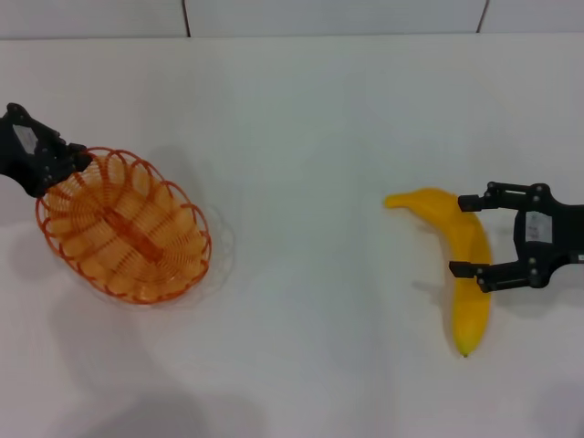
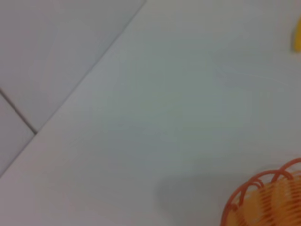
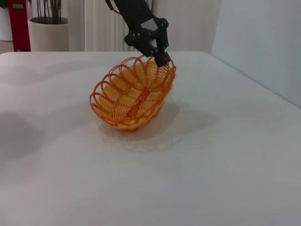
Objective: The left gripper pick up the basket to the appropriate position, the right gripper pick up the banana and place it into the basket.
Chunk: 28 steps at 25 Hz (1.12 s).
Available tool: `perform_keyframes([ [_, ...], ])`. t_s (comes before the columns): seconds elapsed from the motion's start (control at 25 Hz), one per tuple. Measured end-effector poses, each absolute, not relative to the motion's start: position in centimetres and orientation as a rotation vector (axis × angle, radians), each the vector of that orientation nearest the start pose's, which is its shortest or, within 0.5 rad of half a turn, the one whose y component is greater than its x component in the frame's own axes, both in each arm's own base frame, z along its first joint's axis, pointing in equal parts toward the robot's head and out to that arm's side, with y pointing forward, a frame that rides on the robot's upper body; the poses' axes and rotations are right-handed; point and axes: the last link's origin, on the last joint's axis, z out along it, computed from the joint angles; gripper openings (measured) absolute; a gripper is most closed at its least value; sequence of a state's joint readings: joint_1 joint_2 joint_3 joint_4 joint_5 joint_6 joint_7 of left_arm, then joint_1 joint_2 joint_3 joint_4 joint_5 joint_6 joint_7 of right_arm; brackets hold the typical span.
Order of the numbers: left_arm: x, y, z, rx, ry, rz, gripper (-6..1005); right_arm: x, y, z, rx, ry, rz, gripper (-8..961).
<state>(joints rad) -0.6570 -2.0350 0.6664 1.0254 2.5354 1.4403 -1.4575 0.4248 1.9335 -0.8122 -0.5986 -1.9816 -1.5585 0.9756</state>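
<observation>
The orange wire basket [image 1: 128, 228] is at the table's left, and the right wrist view shows the basket [image 3: 131, 99] tilted, its far rim raised. My left gripper [image 1: 78, 160] is shut on that raised rim at the basket's far left, seen as the left gripper [image 3: 162, 59] in the right wrist view. A piece of the basket rim [image 2: 263, 202] shows in the left wrist view. The yellow banana [image 1: 470, 301] lies on the right. My right gripper [image 1: 459, 234] is open, its two fingers spread over the banana's middle.
Everything rests on a white table [image 1: 301, 137], whose far edge meets a grey wall. Beyond the table in the right wrist view stand a pale plant pot [image 3: 47, 33] and a red object [image 3: 19, 23]. A yellow sliver [image 2: 297, 40] shows in the left wrist view.
</observation>
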Motion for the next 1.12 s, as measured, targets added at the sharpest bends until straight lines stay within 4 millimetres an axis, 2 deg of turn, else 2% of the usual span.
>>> perform_keyframes([
  [0.4,-26.0,39.0,7.4,-2.619,-0.402,0.065,56,32.4,30.3,3.4,-2.776,0.182,0.384,890],
  [0.76,-25.6,38.6,4.6,-2.621,-0.750,-0.105,48,32.5,30.6,3.8,-2.733,0.199,0.398,891],
  [1.12,-25.7,38.5,2.1,-2.615,-0.981,-0.249,49,32.5,30.7,4.0,-2.721,0.203,0.405,891],
])
